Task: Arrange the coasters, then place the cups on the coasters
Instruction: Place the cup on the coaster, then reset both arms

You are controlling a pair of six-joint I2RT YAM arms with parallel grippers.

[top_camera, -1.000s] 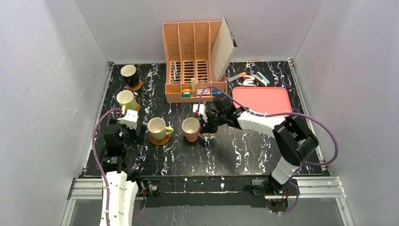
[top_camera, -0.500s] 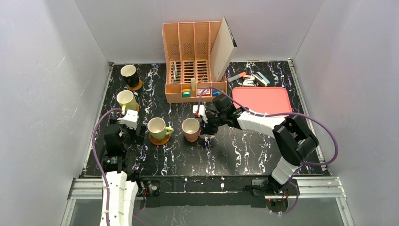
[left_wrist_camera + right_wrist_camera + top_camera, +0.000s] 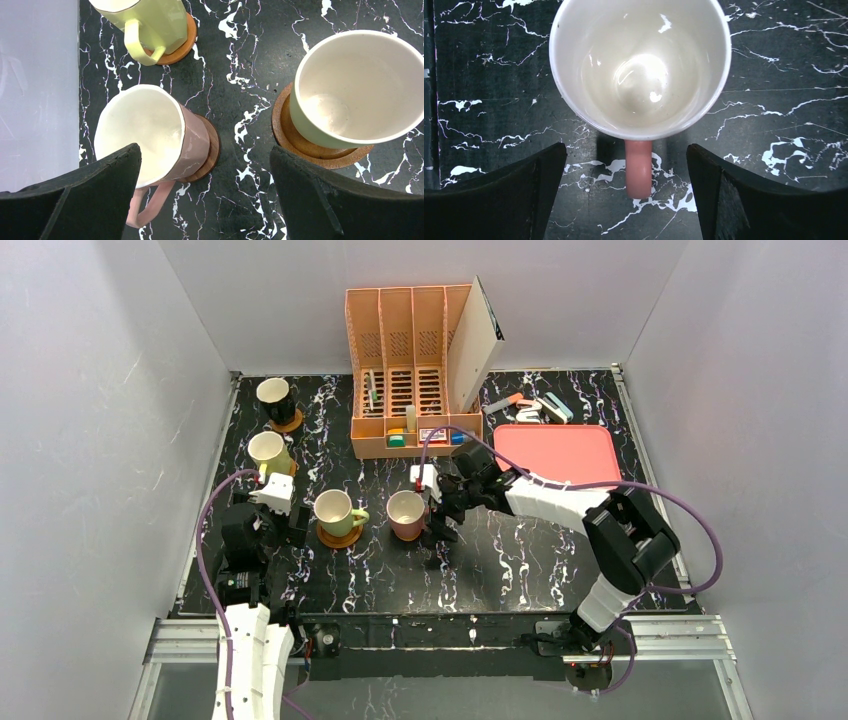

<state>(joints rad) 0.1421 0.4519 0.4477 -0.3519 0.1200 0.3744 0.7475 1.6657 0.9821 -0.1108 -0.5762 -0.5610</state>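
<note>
Released within the last second, the pink ceramic mug (image 3: 639, 65) stands free. Left gripper (image 3: 210, 200) hangs open. Right of the olive green mug (image 3: 333, 510), the pink one sits on its round brown coaster (image 3: 404, 536). Its handle lies untouched between the fingers of the wide-open right gripper (image 3: 626, 200). Placing looks done; next, withdraw straight back.

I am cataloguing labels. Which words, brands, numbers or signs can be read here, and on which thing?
None can be read.
A small pack in the organizer bears coloured print, too small to read.
The mugs show no print on the sides seen.
</note>
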